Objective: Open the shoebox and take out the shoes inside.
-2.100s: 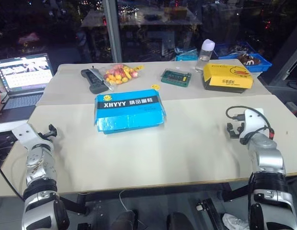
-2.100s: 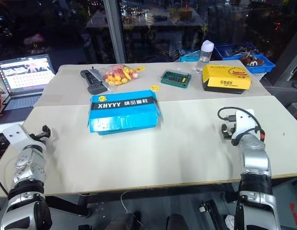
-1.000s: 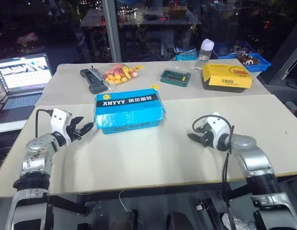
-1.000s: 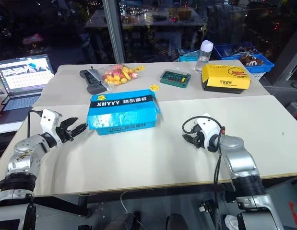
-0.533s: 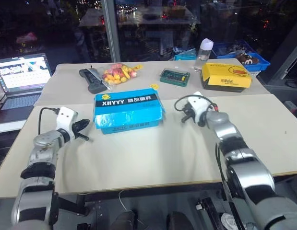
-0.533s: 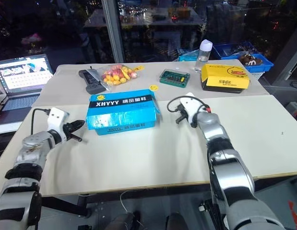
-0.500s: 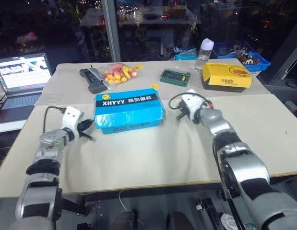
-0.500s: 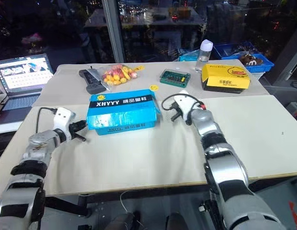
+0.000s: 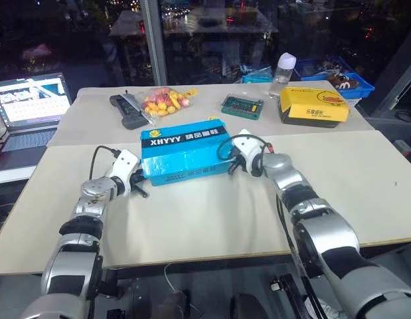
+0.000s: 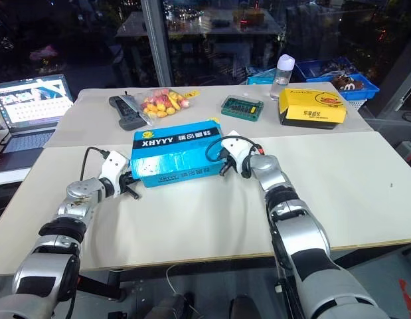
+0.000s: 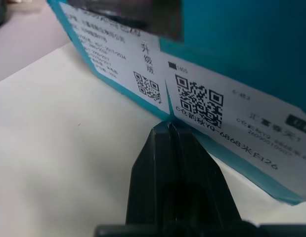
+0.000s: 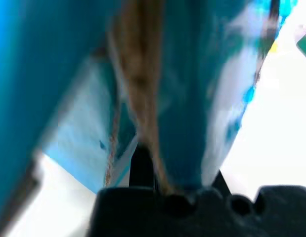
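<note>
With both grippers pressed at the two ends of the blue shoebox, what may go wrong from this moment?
1. Only the left gripper is shut: the left gripper meets the labelled end of the shoebox with its tips together, and the right gripper is at the other end. Neither seems to hold the lid, so the box may slide on the table instead of opening.
2. A hard push from both ends may crush the cardboard.
3. The closed box may tip if lifted, spilling its contents.
</note>
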Controlling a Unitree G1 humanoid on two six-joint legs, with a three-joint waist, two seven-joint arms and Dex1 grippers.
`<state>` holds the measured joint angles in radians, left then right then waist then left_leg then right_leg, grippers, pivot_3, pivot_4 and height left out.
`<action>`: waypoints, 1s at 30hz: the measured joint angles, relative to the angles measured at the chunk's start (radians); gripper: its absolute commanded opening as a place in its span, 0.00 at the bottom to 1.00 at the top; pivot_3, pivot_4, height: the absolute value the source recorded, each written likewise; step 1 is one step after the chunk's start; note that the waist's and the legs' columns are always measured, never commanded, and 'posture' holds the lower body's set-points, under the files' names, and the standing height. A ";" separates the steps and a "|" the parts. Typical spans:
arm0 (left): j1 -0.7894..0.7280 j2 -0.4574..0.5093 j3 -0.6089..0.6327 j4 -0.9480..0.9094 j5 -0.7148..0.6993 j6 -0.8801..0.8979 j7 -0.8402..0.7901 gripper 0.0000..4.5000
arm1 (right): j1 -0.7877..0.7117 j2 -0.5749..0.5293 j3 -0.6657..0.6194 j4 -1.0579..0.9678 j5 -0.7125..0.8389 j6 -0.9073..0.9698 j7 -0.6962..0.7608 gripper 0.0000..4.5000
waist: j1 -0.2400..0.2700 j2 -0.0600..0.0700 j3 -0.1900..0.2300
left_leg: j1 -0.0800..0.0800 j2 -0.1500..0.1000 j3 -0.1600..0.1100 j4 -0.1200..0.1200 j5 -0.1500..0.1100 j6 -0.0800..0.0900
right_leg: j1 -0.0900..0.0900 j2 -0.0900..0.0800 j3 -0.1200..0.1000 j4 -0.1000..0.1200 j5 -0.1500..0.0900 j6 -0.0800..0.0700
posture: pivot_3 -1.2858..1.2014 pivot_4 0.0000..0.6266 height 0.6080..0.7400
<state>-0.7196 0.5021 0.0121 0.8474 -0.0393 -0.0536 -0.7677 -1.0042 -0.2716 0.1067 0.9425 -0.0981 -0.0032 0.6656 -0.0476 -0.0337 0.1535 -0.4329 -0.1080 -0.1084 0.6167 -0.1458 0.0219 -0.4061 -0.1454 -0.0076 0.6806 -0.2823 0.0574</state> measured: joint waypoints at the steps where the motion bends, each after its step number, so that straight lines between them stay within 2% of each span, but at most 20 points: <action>1: 0.015 0.000 -0.001 -0.024 -0.001 0.003 -0.008 0.01 | 0.043 -0.013 -0.002 -0.083 0.005 0.035 0.016 0.00 | 0.000 0.000 0.000 | 0.000 0.000 0.000 0.000 0.000 0.000 | 0.000 0.000 0.000 0.000 0.000 0.000 | 0.52 0.24 0.87; 6: 0.136 0.018 0.006 -0.248 -0.026 0.081 -0.050 0.01 | 0.371 -0.112 0.005 -0.742 0.048 0.394 0.086 0.00 | 0.002 0.000 0.000 | -0.007 0.000 0.000 0.004 0.000 0.001 | -0.007 0.000 0.001 0.002 0.000 0.000 | 0.52 0.24 0.87; 8: 0.183 0.028 0.009 -0.320 -0.038 0.107 -0.056 0.01 | 0.457 -0.150 0.021 -0.931 0.072 0.532 0.108 0.00 | -0.005 0.000 0.000 | -0.009 0.001 0.000 0.007 -0.001 0.001 | -0.009 0.001 0.002 0.004 0.000 0.000 | 0.52 0.24 0.87; 13: 0.293 0.069 0.046 -0.475 -0.072 0.185 -0.056 0.01 | 0.555 -0.218 0.041 -1.230 0.120 0.734 0.141 0.00 | -0.013 0.001 0.001 | -0.008 0.004 0.000 0.009 -0.001 0.001 | -0.008 0.004 0.002 0.005 0.001 0.000 | 0.52 0.24 0.87; 17: 0.366 0.078 0.051 -0.590 -0.095 0.248 -0.055 0.01 | 0.554 -0.219 0.038 -1.262 0.121 0.775 0.094 0.00 | -0.003 0.001 0.001 | -0.006 0.004 0.000 0.010 -0.001 0.001 | -0.005 0.004 0.002 0.002 0.003 0.001 | 0.52 0.24 0.87; 22: 0.447 0.086 0.050 -0.698 -0.124 0.295 -0.072 0.01 | 0.531 -0.217 0.036 -1.199 0.120 0.769 0.037 0.00 | 0.011 0.001 0.001 | -0.006 0.003 0.000 0.010 -0.001 0.001 | -0.003 0.004 0.002 0.000 0.004 0.001 | 0.52 0.24 0.87; 30: 0.445 0.083 0.048 -0.704 -0.127 0.311 -0.055 0.01 | 0.506 -0.211 0.040 -1.132 0.122 0.727 0.012 0.00 | 0.022 0.001 0.001 | -0.006 0.004 0.000 0.010 -0.001 0.001 | -0.003 0.004 0.002 0.000 0.004 0.001 | 0.52 0.24 0.87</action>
<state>-0.2748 0.5855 0.0602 0.1433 -0.1658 0.2578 -0.8225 -0.4980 -0.4830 0.1466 -0.1895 0.0244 0.7241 0.6778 -0.0256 -0.0328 0.1543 -0.4387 -0.1044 -0.1084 0.6268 -0.1467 0.0231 -0.4092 -0.1416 -0.0057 0.6802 -0.2785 0.0580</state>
